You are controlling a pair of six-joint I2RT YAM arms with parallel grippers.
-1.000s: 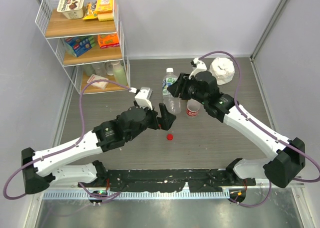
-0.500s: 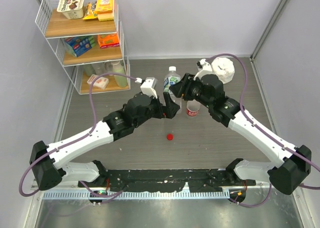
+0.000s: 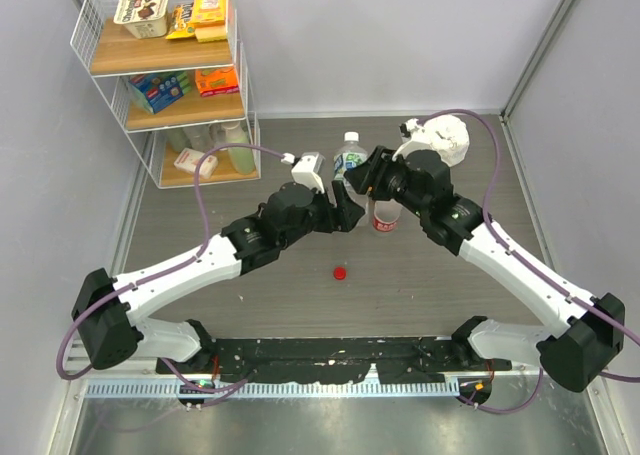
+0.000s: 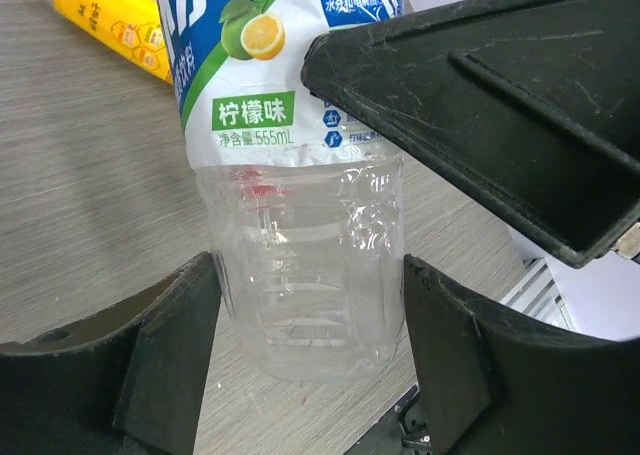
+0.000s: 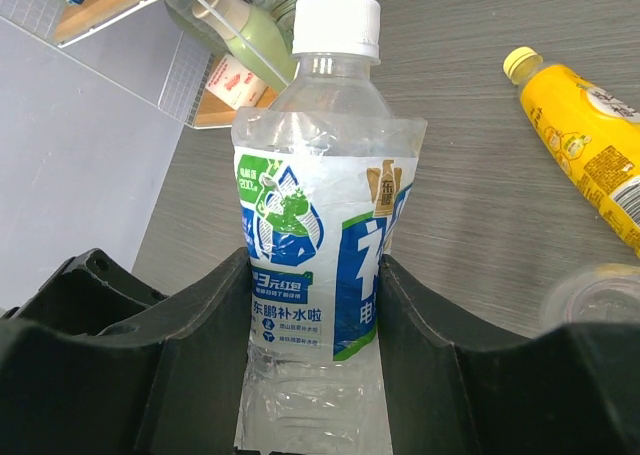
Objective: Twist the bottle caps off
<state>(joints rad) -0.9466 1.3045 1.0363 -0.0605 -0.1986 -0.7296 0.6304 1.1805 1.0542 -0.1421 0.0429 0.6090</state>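
One bottle [image 5: 310, 245] upright, white cap [image 5: 337, 25] up

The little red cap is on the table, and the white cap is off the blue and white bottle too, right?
No. The small round red plastic cap does lie on the grey table, but the round white plastic cap is still screwed on the clear plastic bottle with the blue-and-white label, as the right wrist view shows.

Clear plastic bottle with blue-white label [image 3: 346, 160] stands between the fingers of left gripper [image 4: 305, 315] and of right gripper [image 5: 312, 325]. White round plastic cap [image 5: 337, 25] on top of it. Yellow plastic bottle [image 5: 590, 145] lies ahead-right of right gripper. Red round plastic cap [image 3: 340, 272] on table [image 3: 400, 295], behind left gripper.
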